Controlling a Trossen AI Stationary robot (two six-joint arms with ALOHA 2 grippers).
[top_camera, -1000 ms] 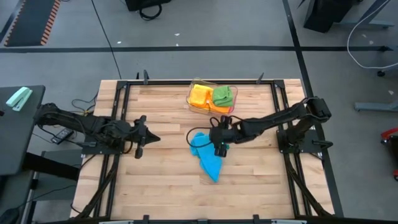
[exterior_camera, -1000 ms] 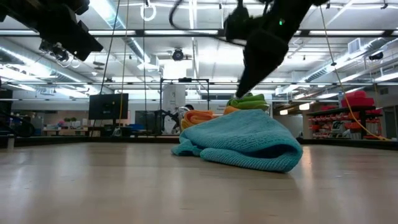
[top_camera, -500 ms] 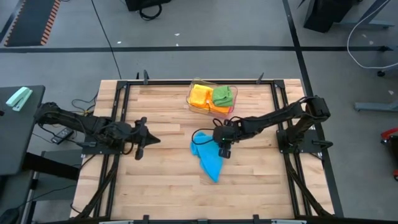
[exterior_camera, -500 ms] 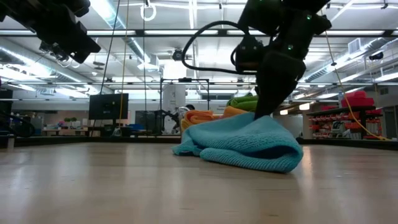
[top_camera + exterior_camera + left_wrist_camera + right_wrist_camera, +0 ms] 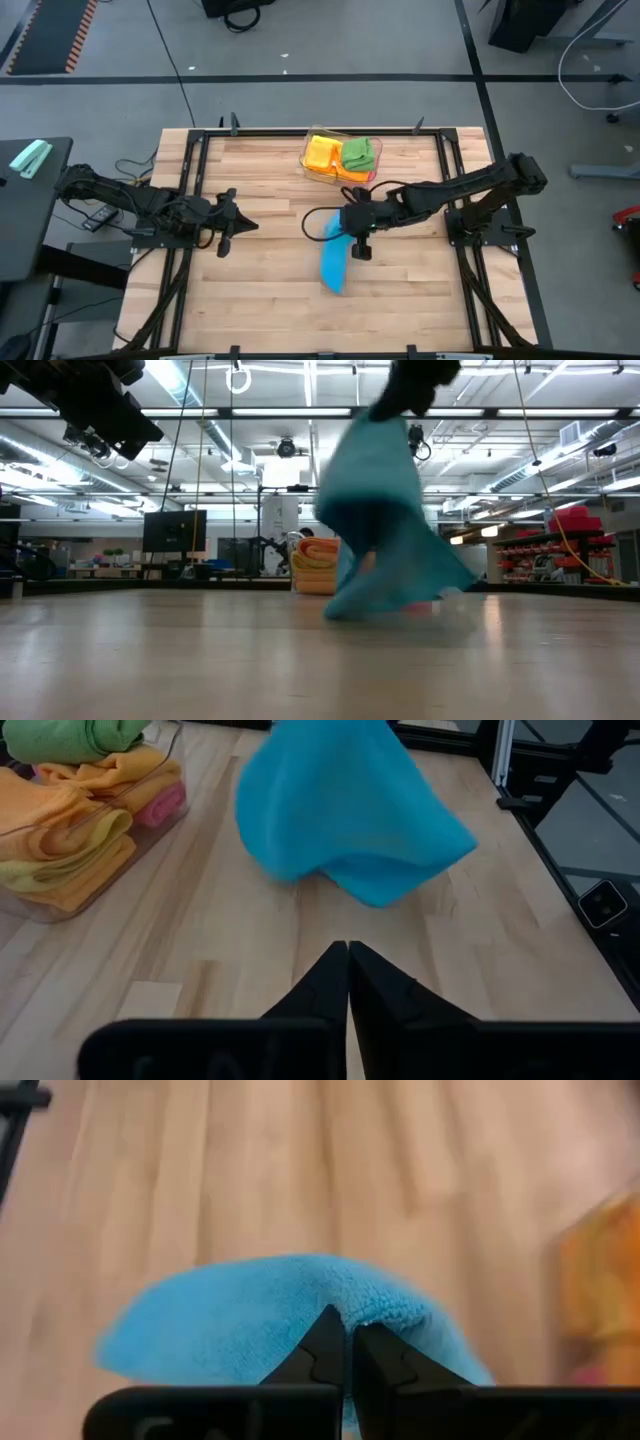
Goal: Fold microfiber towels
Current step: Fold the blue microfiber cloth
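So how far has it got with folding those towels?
Early on, it seems. The right gripper is shut on the blue towel, lifting it unfolded off the wooden table. The left gripper waits shut at the left. Green, yellow and orange towels sit bunched in the clear tray; whether any are folded is unclear.

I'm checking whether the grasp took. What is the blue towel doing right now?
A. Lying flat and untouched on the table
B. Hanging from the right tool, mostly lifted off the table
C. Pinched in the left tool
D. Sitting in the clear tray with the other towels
B: the right tool is shut on the blue towel, which hangs from it over the table, its lower end at the wood.
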